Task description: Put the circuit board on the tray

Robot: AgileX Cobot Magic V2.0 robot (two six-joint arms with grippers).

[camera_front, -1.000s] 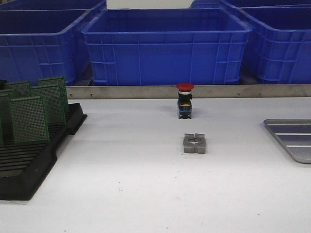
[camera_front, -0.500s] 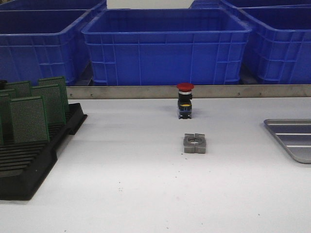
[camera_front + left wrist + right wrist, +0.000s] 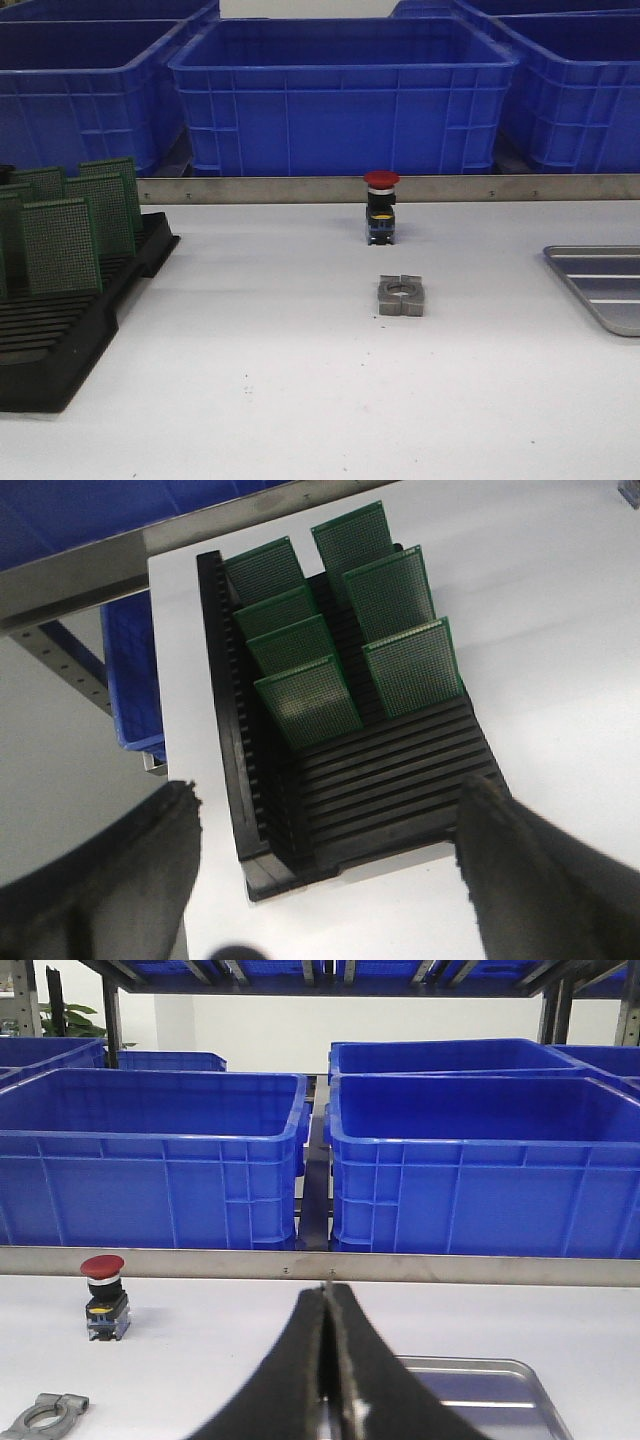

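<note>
Left claw hangs above the black rack of green boards, fingers wide apart, empty. Right claw level, pressed closed, empty, above tray.

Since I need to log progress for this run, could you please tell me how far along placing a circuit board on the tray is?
Nothing looks done: the tray shows only bare ridged floor, and the circuit boards all stand in the black rack. In hand: the left gripper hangs open above the rack, holding nothing. The right gripper is shut and empty near the tray. Left: grasping a board, carrying it across, setting it down.
</note>
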